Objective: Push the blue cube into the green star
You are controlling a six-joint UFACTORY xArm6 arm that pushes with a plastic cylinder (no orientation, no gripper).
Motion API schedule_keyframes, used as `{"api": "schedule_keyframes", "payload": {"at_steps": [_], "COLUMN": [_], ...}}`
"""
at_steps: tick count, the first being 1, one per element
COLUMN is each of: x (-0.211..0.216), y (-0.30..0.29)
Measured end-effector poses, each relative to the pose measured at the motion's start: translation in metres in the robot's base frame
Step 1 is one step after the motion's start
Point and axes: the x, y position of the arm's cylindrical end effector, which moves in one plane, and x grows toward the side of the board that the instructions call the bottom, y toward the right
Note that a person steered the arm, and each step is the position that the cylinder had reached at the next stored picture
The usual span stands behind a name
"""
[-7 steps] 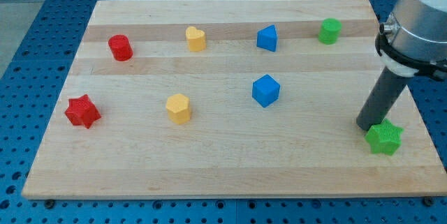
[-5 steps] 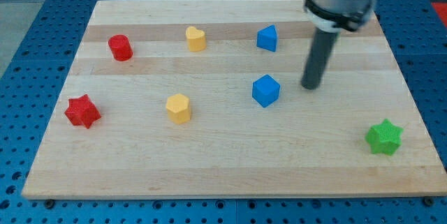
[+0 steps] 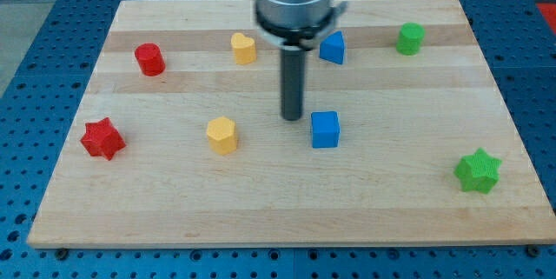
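The blue cube (image 3: pixel 325 129) sits near the middle of the wooden board (image 3: pixel 287 201). The green star (image 3: pixel 478 171) lies far off at the view's lower right, near the board's right edge. My tip (image 3: pixel 291 117) rests on the board just left of and slightly above the blue cube, close to its upper left corner. The rod rises straight up from there to the grey arm at the view's top.
A second blue block (image 3: pixel 333 48) and a green block (image 3: pixel 410 38) lie along the top. Two yellow blocks (image 3: pixel 244 48) (image 3: pixel 222 134) sit left of centre. A red cylinder (image 3: pixel 149 58) and a red star (image 3: pixel 102 138) are at the left.
My tip swept from beside the green star, past the cube's right, over to the cube's upper left. The blue cube shifted slightly downward and turned square to the view.
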Motion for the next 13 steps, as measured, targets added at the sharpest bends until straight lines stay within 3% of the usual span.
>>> {"api": "schedule_keyframes", "payload": {"at_steps": [1, 3, 4, 5, 6, 7, 9, 13], "x": [0.022, 0.015, 0.019, 0.021, 0.044, 0.062, 0.014, 0.055], "y": [-0.025, 0.102, 0.131, 0.063, 0.036, 0.072, 0.166, 0.184]}}
